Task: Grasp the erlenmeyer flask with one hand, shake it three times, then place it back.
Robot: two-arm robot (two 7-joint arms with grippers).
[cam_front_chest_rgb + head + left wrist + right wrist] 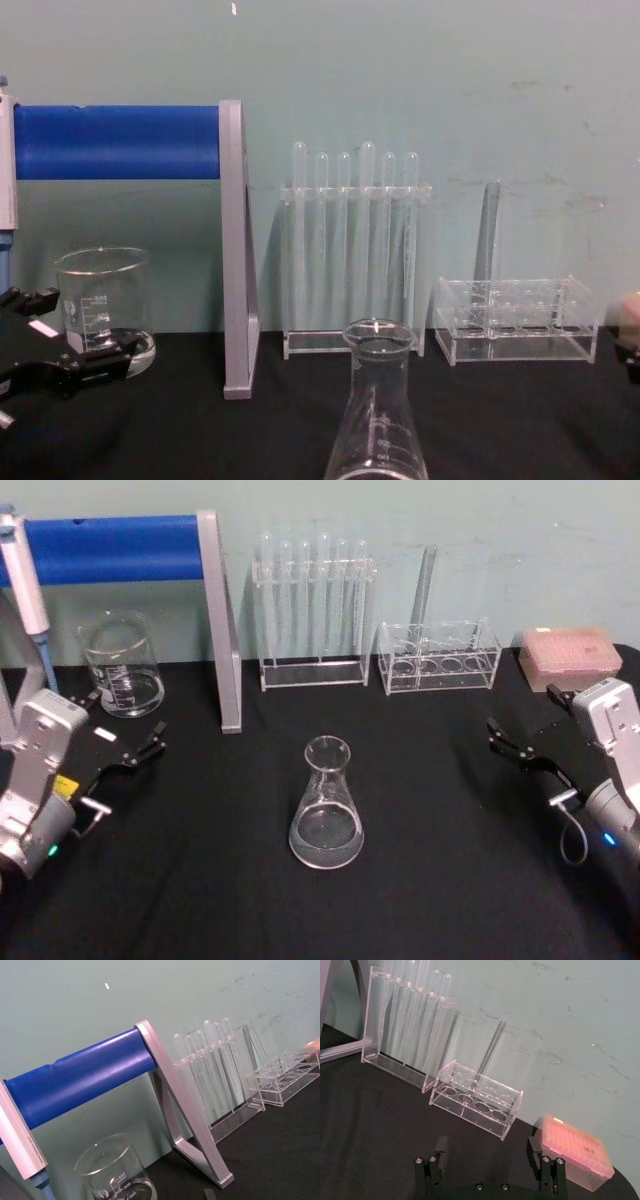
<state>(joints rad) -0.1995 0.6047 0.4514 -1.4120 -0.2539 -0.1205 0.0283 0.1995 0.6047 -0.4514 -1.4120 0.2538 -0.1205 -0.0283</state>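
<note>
Erlenmeyer flask (326, 805) upright mid-table, neck up, long axis vert.; right hand (486, 1149) well apart, jaws spread, empty.

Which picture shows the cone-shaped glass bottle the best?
The head view: the whole erlenmeyer flask stands upright mid-table, visible from rim to base. The chest view shows its neck and upper body, with the base cut off. The wrist views face the test tube racks behind.
</note>
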